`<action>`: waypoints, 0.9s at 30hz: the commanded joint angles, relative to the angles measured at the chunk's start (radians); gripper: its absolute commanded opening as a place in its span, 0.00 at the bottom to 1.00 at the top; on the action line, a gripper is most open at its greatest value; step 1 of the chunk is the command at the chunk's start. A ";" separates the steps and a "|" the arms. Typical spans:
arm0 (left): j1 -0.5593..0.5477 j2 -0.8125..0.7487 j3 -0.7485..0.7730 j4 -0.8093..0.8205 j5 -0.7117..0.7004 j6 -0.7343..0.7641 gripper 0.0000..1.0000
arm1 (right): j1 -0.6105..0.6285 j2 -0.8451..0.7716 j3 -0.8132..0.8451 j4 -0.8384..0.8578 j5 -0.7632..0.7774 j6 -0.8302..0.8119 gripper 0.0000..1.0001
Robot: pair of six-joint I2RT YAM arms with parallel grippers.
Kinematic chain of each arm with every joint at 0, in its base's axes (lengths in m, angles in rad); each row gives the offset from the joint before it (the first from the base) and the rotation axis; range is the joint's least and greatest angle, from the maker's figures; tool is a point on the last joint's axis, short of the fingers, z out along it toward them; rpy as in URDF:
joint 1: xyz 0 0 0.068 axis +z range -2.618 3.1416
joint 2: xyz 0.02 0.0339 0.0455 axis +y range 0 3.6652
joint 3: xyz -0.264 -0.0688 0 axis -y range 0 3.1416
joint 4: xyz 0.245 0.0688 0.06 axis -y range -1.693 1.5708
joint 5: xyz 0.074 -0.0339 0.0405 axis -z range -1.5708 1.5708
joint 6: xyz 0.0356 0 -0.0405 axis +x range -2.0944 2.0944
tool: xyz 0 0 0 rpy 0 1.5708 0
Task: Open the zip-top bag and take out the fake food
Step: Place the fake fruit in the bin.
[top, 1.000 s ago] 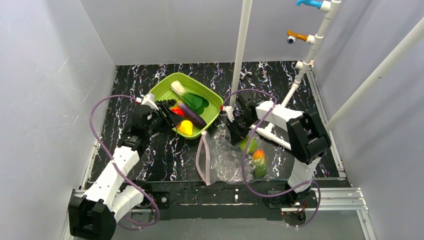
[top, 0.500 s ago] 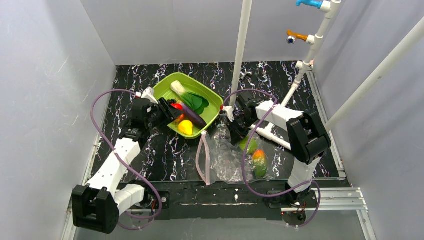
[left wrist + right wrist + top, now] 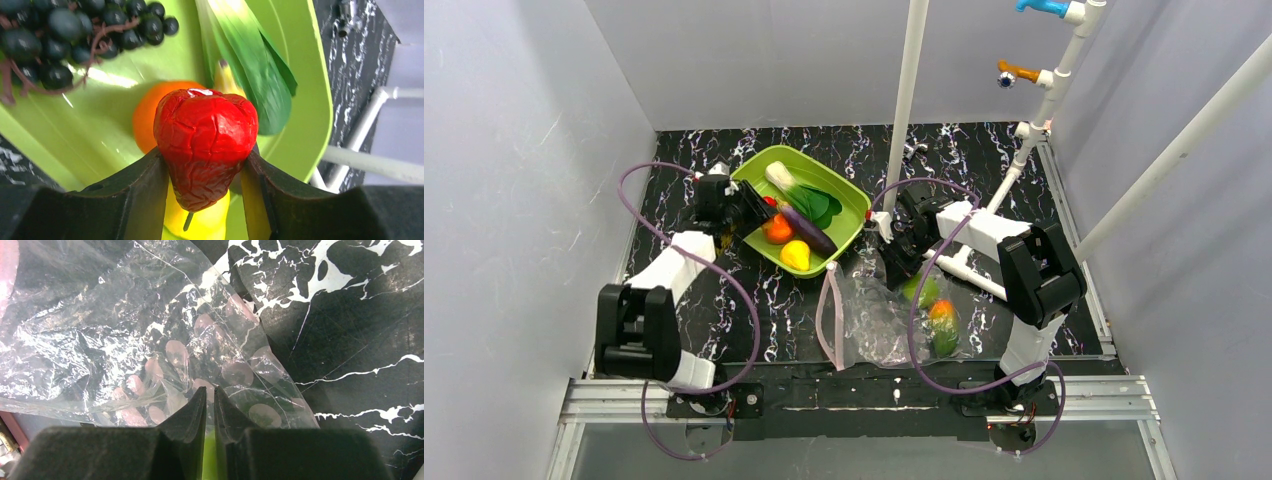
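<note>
From above, the left tool (image 3: 749, 212) hangs over the left edge of the green tray (image 3: 852, 192). The right tool (image 3: 891, 266) is just right of the tray's near corner, at the zip-top bag (image 3: 869, 325), which lies on the desk (image 3: 764, 310) in front of the tray with a green apple (image 3: 921, 290) inside. Left wrist: the tool is clenched on a red fruit (image 3: 205, 145) above the tray, over an orange (image 3: 147, 117) and a lemon (image 3: 202, 222), with grapes (image 3: 65, 35) beside them. Right wrist: the jaws stand almost together, pinching the bag's clear film.

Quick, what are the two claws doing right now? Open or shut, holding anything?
Left claw: closed on the red fruit, above the green tray.
Right claw: pinched shut on the zip-top bag.
</note>
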 commanded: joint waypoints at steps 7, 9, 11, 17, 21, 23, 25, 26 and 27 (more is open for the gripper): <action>0.063 0.227 0.222 -0.082 -0.044 0.143 0.07 | -0.009 -0.044 0.020 -0.018 -0.022 -0.016 0.18; 0.066 0.248 0.237 -0.092 -0.044 0.157 0.12 | -0.010 -0.046 0.021 -0.017 -0.022 -0.016 0.18; 0.067 0.259 0.246 -0.099 -0.043 0.167 0.26 | -0.011 -0.051 0.021 -0.017 -0.021 -0.016 0.18; 0.074 0.236 0.254 -0.116 -0.025 0.189 0.61 | -0.015 -0.074 0.016 -0.010 -0.029 -0.016 0.18; 0.080 0.182 0.235 -0.113 -0.037 0.194 0.95 | -0.019 -0.083 0.014 -0.010 -0.039 -0.017 0.18; 0.087 0.155 0.221 -0.109 -0.034 0.195 0.98 | -0.020 -0.089 0.014 -0.011 -0.044 -0.019 0.18; 0.096 0.130 0.210 -0.109 -0.020 0.191 0.98 | -0.021 -0.097 0.012 -0.012 -0.051 -0.021 0.18; 0.099 0.116 0.204 -0.110 -0.011 0.188 0.98 | -0.023 -0.101 0.012 -0.012 -0.054 -0.023 0.18; 0.102 0.102 0.201 -0.110 -0.004 0.187 0.98 | -0.023 -0.106 0.011 -0.015 -0.057 -0.025 0.18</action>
